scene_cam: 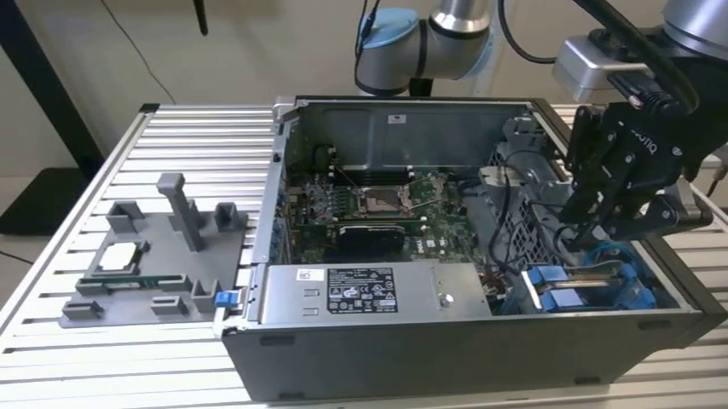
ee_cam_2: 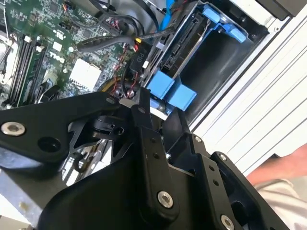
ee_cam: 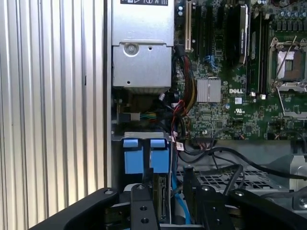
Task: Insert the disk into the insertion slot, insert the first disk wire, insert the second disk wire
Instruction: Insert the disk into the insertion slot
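Hand (scene_cam: 586,232) hangs over open computer case (scene_cam: 455,362), at exterior view's right, just above insertion slot (scene_cam: 609,285). Fingers (ee_cam: 143,206) parted, nothing seen gripped between them. Disk (ee_cam_2: 184,45) sits in slot, blue carrier tabs (ee_cam: 145,155) showing. Case stands on slatted worktop (scene_cam: 102,366).

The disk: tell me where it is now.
At the exterior view's lower right, the disk sits in a corner of the case, beside the power-supply box and just below the end effector.
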Controlling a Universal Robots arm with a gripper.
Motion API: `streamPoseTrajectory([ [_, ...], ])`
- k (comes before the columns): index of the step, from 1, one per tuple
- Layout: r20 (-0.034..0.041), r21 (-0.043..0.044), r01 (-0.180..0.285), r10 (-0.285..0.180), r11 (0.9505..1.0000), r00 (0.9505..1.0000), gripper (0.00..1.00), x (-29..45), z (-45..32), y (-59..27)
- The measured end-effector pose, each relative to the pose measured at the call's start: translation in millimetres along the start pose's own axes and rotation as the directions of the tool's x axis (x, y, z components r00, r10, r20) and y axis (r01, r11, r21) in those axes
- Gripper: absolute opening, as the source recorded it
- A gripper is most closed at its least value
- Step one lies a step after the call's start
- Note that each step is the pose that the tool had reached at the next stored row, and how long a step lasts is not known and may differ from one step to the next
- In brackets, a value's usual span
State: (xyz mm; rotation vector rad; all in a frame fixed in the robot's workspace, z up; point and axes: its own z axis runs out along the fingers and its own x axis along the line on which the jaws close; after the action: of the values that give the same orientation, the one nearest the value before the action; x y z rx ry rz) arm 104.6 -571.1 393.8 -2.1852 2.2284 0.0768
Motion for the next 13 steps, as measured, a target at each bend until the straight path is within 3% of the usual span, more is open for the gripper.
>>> streamPoseTrajectory([
  [4,0.0014,0.0012,0.0,0.0,1.0,1.0,1.0,-2.4,-1.8,0.0],
  [6,0.0045,0.0066,0.0,0.0,1.0,1.0,1.0,-3.3,-1.9,0.1],
  [8,0.0103,0.0171,0.001,-0.001,0.9999,0.9999,1.0,-4.3,-1.8,0.1],
  [13,0.0263,0.0538,0.004,-0.005,0.9985,0.9996,1.0,-7.3,-1.5,0.1],
])
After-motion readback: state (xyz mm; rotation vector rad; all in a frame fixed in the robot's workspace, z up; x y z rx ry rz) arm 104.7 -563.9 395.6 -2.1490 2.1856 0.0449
